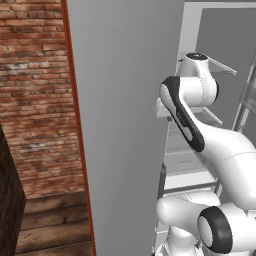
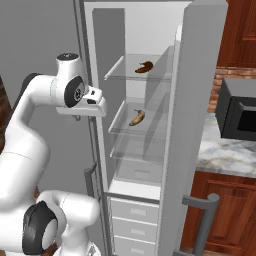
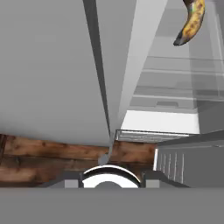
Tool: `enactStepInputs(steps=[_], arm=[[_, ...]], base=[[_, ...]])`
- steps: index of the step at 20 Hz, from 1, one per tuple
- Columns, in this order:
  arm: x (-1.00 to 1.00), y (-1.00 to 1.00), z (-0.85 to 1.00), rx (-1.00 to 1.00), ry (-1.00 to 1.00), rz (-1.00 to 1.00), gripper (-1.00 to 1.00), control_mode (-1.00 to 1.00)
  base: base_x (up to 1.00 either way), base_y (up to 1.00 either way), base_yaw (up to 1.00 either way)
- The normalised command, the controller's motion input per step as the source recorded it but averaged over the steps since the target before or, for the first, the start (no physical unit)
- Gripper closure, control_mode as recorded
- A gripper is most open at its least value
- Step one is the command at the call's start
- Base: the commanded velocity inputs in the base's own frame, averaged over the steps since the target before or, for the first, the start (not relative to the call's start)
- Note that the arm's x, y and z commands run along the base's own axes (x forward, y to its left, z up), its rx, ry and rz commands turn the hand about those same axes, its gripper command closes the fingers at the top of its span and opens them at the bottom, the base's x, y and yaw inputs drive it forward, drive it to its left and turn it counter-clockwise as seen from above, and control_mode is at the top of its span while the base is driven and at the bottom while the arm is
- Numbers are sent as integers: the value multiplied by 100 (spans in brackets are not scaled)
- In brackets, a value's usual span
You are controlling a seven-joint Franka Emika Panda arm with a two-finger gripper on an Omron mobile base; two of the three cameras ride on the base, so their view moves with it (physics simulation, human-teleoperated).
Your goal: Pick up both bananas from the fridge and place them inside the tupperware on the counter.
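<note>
In the hand view, the top edge cuts off the upper end of the banana (image 3: pixel 191 24) inside the fridge (image 3: pixel 175 94).

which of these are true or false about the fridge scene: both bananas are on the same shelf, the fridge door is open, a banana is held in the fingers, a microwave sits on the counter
1. Both bananas lie on the same shelf. False: one banana is on the upper glass shelf, the other banana on the shelf below.
2. The fridge stands open. True.
3. A banana is held in the fingers. False: both bananas rest on their shelves, apart from the arm.
4. A black microwave sits on the marble counter. True.
</note>
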Motion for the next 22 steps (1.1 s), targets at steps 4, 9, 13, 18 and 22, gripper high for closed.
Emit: enactStepInputs(steps=[4, 9, 13, 18, 22], arm=[[-4, -19, -1, 0, -37, 0, -100, -100], [-12, -72, -12, 12, -36, 0, -100, -100], [-1, -44, -9, 7, -6, -3, -100, -100], [34, -32, 0, 7, 16, -24, -100, -100], [51, -30, 0, 8, 11, -24, -100, -100]], base=[[0, 0, 0], [0, 0, 0], [0, 0, 0], [0, 0, 0], [0, 0, 0]])
